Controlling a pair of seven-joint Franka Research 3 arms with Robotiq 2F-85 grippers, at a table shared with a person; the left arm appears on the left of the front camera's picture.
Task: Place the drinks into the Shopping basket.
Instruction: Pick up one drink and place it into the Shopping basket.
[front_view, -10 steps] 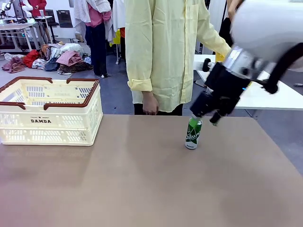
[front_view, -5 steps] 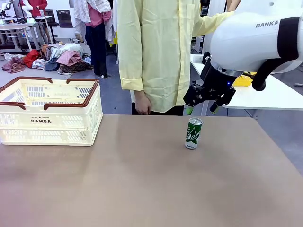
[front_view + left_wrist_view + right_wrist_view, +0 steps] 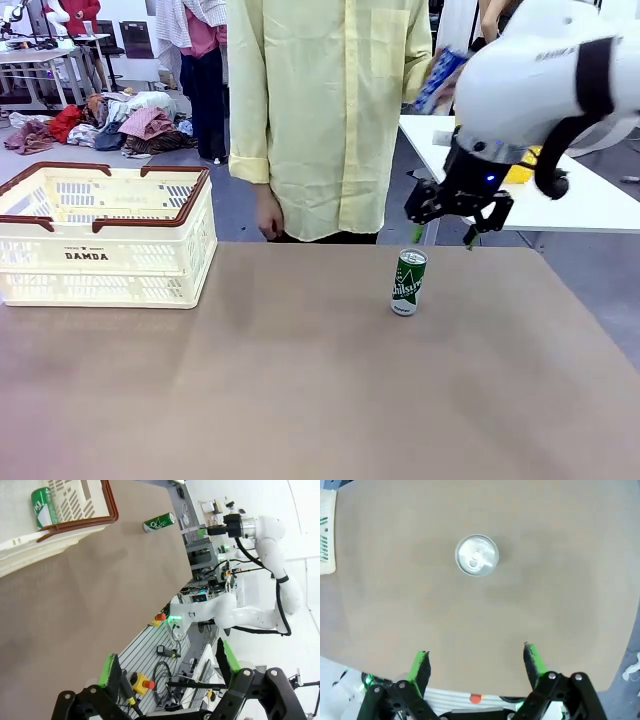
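Note:
A green can (image 3: 408,282) with white lettering stands upright on the brown table, right of the middle. In the right wrist view its silver top (image 3: 476,555) lies well ahead of my open right gripper (image 3: 477,656). That gripper (image 3: 443,236) hangs empty above and slightly right of the can. The person's raised hand holds a blue can (image 3: 438,80), partly behind my right arm. The cream Shopping basket (image 3: 100,235) sits at the table's left. In the left wrist view another green can (image 3: 44,507) lies inside the basket (image 3: 75,522), and my left gripper (image 3: 167,660) is open and empty.
A person in a pale yellow shirt (image 3: 320,110) stands at the far edge, one hand (image 3: 268,220) hanging near the table. A white side table (image 3: 570,205) stands behind my right arm. Bare tabletop lies between the basket and the can.
My right gripper has backed away from the green can, which stays standing on the table. The person has stepped left, and the blue can now shows.

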